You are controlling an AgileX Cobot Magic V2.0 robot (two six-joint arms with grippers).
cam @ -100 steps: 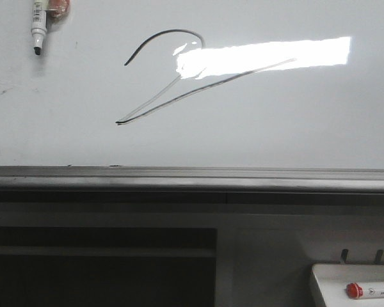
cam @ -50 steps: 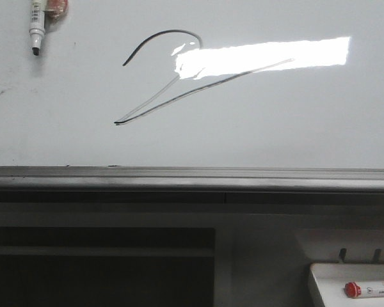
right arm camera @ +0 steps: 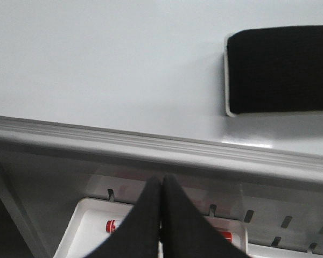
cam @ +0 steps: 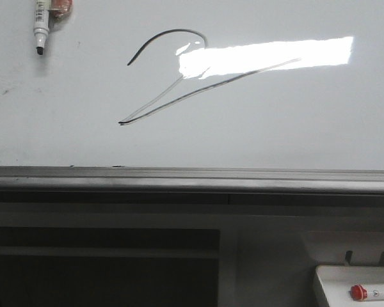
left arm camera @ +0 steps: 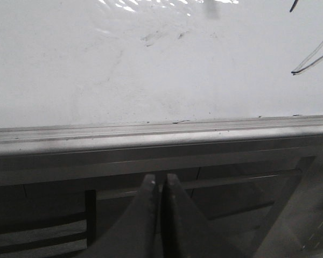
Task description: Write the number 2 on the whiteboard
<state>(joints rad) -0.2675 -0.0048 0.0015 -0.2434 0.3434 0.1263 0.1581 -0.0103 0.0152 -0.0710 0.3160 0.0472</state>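
The whiteboard [cam: 294, 121] fills the upper half of the front view, glossy white, with a grey metal ledge [cam: 192, 179] running along its lower edge and a bright rectangular glare [cam: 269, 56] toward two o'clock of its middle. The number 2 [cam: 173, 77] is drawn on the board at about eleven o'clock from the board's centre: a curved arc on top, a faint diagonal down to a sharp point at seven o'clock, and a long tail slanting up toward two o'clock into the glare. A black eraser [right arm camera: 280, 70] lies flat against the board in the right wrist view. A small white tray [cam: 333, 281] sits below the ledge at five o'clock, holding a red-capped marker [cam: 371, 293]. Another marker [cam: 41, 29] with a black tip hangs at the board's ten o'clock corner. The left gripper [left arm camera: 161, 188] has its fingers pressed together, holding nothing, below the ledge; the right gripper [right arm camera: 161, 191] is likewise closed and empty, above the tray.
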